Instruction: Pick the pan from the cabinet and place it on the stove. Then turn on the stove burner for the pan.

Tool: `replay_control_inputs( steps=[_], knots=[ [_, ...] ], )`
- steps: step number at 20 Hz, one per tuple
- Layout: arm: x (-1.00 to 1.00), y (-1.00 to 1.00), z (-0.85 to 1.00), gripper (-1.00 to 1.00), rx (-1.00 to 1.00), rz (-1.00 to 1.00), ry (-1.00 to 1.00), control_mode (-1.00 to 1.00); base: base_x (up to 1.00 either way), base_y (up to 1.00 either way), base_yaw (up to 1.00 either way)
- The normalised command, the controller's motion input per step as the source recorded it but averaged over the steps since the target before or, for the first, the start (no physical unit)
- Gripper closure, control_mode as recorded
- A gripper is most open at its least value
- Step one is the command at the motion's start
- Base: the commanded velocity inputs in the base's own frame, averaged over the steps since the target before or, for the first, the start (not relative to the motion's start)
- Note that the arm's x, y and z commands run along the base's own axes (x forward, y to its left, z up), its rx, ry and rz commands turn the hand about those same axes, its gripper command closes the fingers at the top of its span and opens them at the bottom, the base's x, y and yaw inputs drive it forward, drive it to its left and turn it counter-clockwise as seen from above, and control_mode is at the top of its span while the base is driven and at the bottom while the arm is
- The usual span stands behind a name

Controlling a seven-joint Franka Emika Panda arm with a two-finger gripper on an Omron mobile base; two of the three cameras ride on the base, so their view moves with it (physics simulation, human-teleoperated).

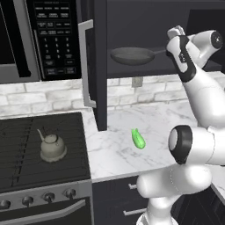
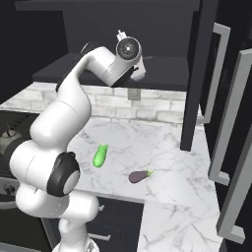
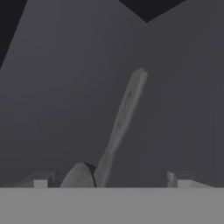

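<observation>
While my gripper [image 3: 109, 179] hangs wide open (empty) over the pan [image 1: 132, 56] handle inside the cabinet [image 1: 99, 66], I risk nudging it deeper.

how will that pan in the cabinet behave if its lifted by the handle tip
The pan looks rigid, so it shouldn't flex. Its wide bowl sits far from the thin handle, so held at the tip it will probably droop bowl-first or twist. The open pincer straddles that narrow, smooth-looking handle, so slipping seems possible.
</observation>
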Motion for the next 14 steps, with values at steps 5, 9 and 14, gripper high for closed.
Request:
replay_control_inputs(
  steps=[5, 9, 14],
  knots=[
    [0.33, 0.00, -0.27, -1.00, -0.04, 0.00, 0.00, -1.00, 0.00, 0.00, 0.00],
    [0.32, 0.00, -0.34, -1.00, 0.00, 0.00, 0.00, -1.00, 0.00, 0.00, 0.00],
    [0.37, 0.00, -0.34, -1.00, 0.00, 0.00, 0.00, -1.00, 0.00, 0.00, 0.00]
  ],
)
